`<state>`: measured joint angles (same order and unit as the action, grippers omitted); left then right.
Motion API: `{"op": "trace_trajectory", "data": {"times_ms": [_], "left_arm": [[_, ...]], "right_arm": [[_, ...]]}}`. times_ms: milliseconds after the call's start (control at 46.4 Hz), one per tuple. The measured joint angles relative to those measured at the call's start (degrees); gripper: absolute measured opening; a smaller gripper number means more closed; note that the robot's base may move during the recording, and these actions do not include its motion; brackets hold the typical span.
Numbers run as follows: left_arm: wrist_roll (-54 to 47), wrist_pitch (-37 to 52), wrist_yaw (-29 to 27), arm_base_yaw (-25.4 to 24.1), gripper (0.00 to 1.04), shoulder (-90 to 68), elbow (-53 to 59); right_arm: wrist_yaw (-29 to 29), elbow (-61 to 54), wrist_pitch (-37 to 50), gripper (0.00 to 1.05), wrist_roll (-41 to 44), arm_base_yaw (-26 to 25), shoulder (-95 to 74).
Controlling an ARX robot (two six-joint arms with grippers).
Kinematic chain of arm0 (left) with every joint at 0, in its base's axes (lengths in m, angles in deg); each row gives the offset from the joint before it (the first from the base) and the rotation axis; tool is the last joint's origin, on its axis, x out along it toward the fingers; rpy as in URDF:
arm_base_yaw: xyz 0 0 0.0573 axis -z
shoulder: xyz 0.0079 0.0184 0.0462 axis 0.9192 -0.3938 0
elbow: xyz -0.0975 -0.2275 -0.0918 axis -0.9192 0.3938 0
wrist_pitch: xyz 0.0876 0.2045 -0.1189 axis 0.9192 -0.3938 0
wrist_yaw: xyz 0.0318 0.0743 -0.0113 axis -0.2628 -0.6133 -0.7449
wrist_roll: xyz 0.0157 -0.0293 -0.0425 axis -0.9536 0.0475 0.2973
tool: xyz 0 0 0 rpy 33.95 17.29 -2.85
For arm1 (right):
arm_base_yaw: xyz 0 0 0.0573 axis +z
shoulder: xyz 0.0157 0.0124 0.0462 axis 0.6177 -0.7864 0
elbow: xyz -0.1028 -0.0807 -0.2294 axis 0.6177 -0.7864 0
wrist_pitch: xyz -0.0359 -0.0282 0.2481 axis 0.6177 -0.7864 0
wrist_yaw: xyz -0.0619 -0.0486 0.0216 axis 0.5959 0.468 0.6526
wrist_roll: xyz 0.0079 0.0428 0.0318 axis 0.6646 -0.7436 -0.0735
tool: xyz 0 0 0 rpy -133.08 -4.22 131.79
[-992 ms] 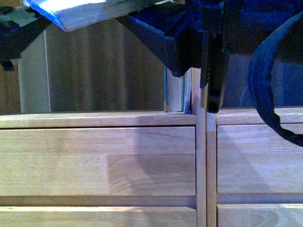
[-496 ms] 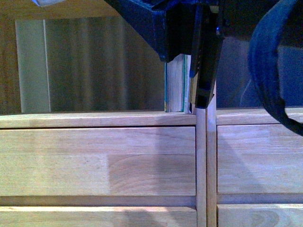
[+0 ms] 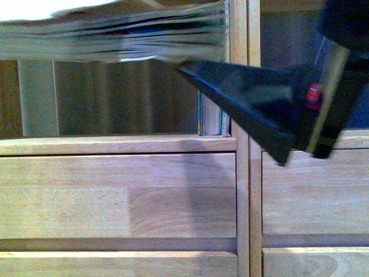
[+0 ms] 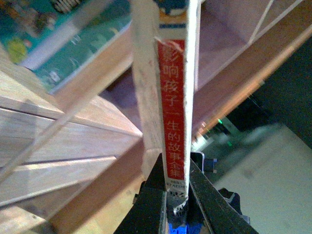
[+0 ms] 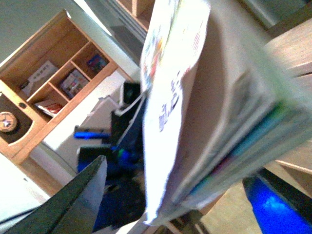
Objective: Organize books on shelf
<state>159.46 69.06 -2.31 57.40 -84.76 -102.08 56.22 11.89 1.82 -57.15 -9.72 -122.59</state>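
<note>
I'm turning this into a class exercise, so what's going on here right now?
The left tool is shut on one end of a white-spined book with red Chinese print, holding it at the light-wood shelf. In the front view a book, likely the same one, shows blurred across the top of a compartment where green-covered books stand. The right tool reaches in just below it; its grip cannot be told.

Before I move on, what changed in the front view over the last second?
The pale-edged book that had tilted out at top left now stretches blurred across the top, up to the light-wood shelf's divider. The black fingers swung from top centre down to the right. The upright green-covered books and drawer fronts are unchanged.
</note>
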Motion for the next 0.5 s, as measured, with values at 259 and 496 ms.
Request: {"op": "trace_trajectory", "data": {"times_ms": [259,496], "left_arm": [[-41.46,-37.05,-24.22,16.20,0.07,10.38,-10.88],[-65.92,-43.28,-38.32,18.51,0.07,-7.82,-21.90]], "right_arm": [[-6.80,-5.25,-6.99,0.98,5.14,-17.05,12.02],[-18.93,-9.29,-12.15,0.98,9.18,-36.81,25.29]]}}
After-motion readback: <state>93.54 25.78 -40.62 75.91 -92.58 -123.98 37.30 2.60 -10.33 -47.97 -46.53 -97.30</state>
